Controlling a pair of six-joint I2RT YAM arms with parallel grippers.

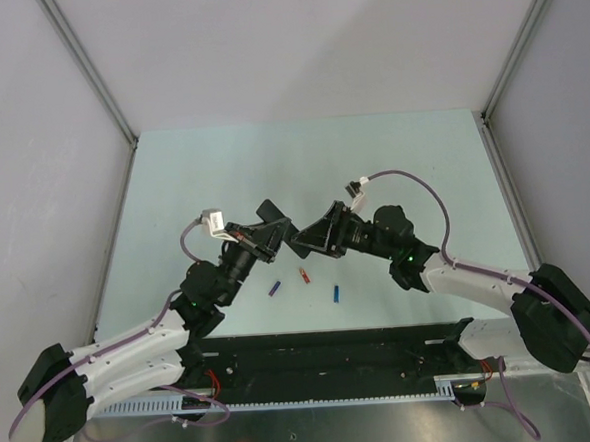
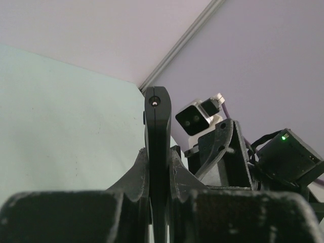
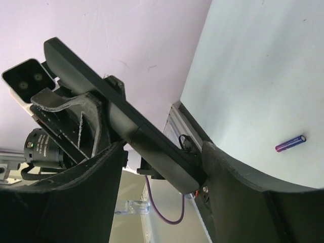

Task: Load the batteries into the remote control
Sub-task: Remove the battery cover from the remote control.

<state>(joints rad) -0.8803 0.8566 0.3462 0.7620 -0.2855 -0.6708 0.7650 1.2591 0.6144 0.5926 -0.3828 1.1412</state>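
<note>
My left gripper [image 1: 272, 228] is shut on the slim black remote control [image 1: 285, 235] and holds it above the table; in the left wrist view the remote [image 2: 157, 126] stands edge-on between the fingers [image 2: 132, 174]. My right gripper [image 1: 309, 242] meets it from the right with its jaws wide apart. In the right wrist view the remote's end [image 3: 167, 157] lies slantwise between them, against the right finger [image 3: 228, 172]. A purple-blue battery [image 1: 275, 288], a red-orange battery [image 1: 304, 275] and a bright blue battery [image 1: 337, 294] lie on the table below. The silvery-dark battery is out of view.
The pale green table [image 1: 222, 175] is bounded by grey walls and metal frame posts [image 1: 85, 63]. The arm bases and a black rail [image 1: 333, 354] run along the near edge. The purple-blue battery also shows in the right wrist view [image 3: 290, 143].
</note>
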